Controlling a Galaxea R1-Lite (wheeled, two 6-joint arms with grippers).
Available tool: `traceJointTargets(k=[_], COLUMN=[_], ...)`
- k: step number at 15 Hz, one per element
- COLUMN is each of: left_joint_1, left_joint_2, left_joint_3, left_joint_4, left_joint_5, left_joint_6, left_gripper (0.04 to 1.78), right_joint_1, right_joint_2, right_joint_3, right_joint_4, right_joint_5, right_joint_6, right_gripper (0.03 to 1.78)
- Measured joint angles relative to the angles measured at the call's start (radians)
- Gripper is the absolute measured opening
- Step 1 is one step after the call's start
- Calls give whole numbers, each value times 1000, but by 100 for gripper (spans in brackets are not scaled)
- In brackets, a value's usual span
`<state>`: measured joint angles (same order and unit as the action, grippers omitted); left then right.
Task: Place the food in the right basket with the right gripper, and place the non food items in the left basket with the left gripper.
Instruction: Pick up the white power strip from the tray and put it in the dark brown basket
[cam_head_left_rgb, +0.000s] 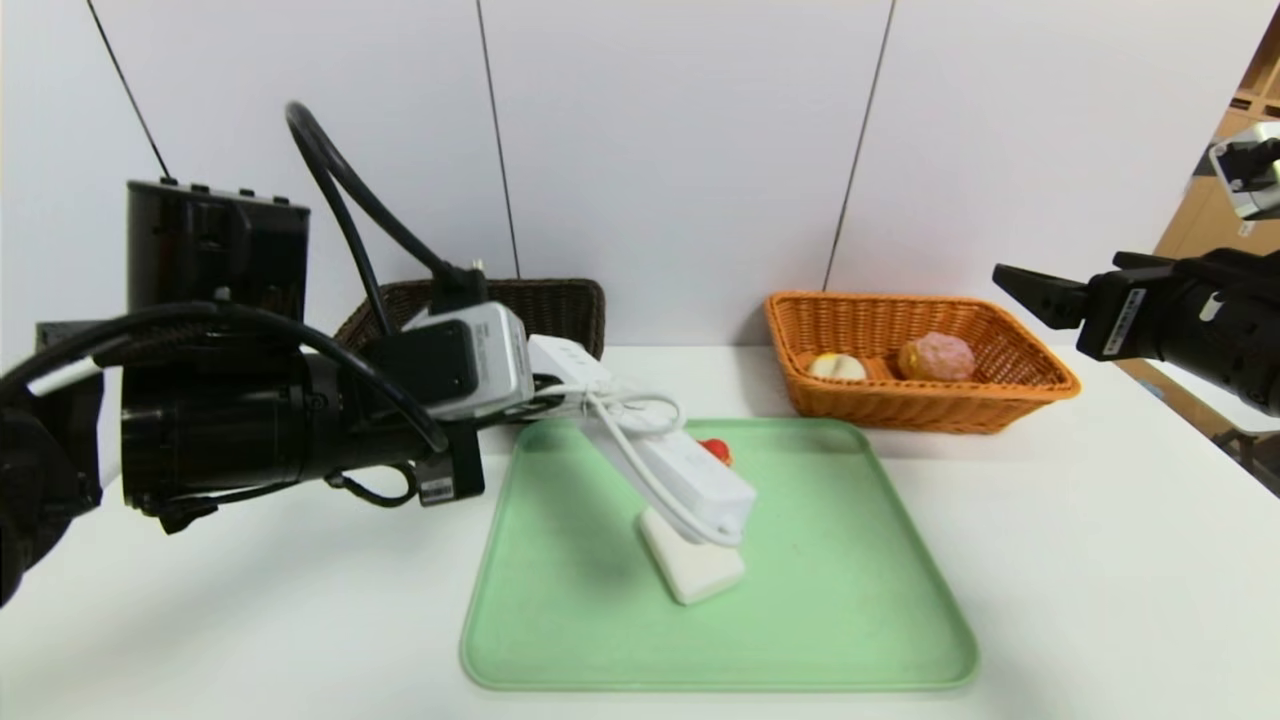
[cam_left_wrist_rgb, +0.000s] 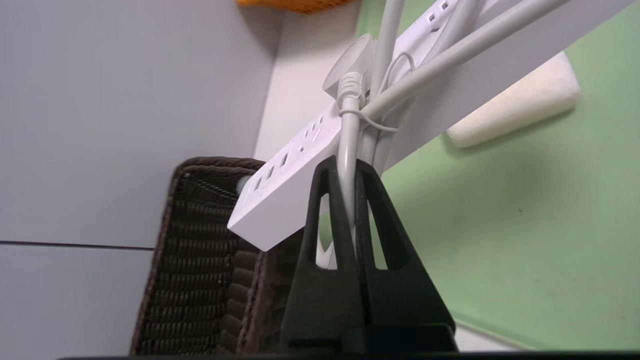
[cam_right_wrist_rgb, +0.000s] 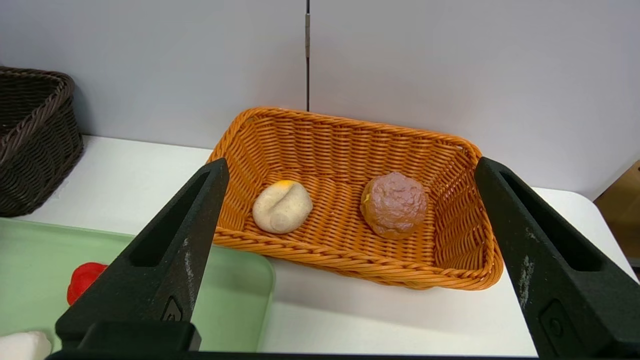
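With two food items (cam_right_wrist_rgb: 395, 204) already in the orange right basket (cam_head_left_rgb: 1040, 385), the left hand (cam_left_wrist_rgb: 352, 200) grips the power strip's (cam_head_left_rgb: 690, 475) cord above the tray (cam_head_left_rgb: 900, 620), near the dark left basket (cam_head_left_rgb: 570, 305), while the right hand (cam_right_wrist_rgb: 350, 260) hangs open and a red food piece (cam_head_left_rgb: 716, 450) and white block (cam_head_left_rgb: 695, 572) remain.

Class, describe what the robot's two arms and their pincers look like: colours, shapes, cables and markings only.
Both arms are black and cylindrical. The left arm carries looping black cables, a silver-grey box-shaped camera module and a small white barcode label. The left pincer and right pincer have matte black, tapering triangular fingers with cut-out slots; the right ones show pale scuffs.
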<state>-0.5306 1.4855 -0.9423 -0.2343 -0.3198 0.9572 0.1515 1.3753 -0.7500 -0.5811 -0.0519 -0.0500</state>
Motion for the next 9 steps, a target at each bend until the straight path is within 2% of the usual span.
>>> traceJointTargets(k=[2, 4, 6, 9], left_joint_1=[0, 6, 30, 100], left_joint_2=[-14, -14, 11, 59], left_joint_3=[-109, -241, -371, -456], left_joint_4=[63, 132, 171, 186], left_joint_5=[16, 78, 174, 348], left_joint_6=[-51, -151, -324, -563], left_gripper=[6, 6, 6, 6], right_joint_1=[0, 0, 0, 0], right_joint_2=[6, 10, 11, 11], right_joint_3=[0, 0, 1, 6], right_joint_4=[-1, -1, -1, -1], right_joint_5=[0, 0, 0, -1], right_joint_6=[0, 0, 0, 0], right_gripper=[169, 169, 169, 169])
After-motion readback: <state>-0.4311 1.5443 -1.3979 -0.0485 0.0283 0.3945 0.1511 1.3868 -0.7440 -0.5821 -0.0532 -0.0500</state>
